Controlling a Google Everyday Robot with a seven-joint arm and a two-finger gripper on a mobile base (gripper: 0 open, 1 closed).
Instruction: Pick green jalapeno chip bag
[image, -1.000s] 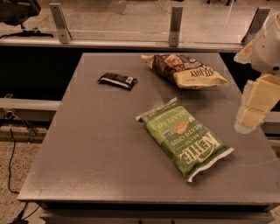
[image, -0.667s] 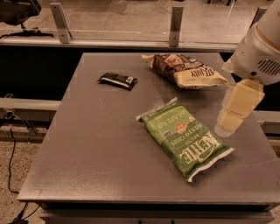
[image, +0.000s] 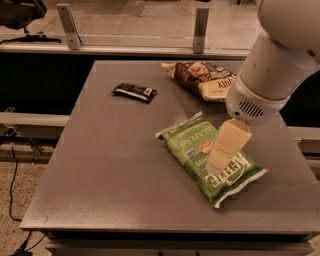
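The green jalapeno chip bag (image: 200, 150) lies flat on the grey table (image: 120, 165), right of centre, with white crimped ends and white "Kettle" lettering. My gripper (image: 220, 159) hangs from the large white arm (image: 270, 70) that comes in from the upper right. Its cream-coloured finger (image: 227, 144) points down over the middle of the bag, close above it or touching it; I cannot tell which.
A brown-and-cream snack bag (image: 205, 80) lies at the table's back right, partly behind the arm. A small black wrapped bar (image: 134, 92) lies at the back left. A glass rail with metal posts (image: 200, 30) runs behind the table.
The arm has swung left and forward from the table's right edge. The gripper now stands over the green bag instead of beside it. The bags and bar have not moved.
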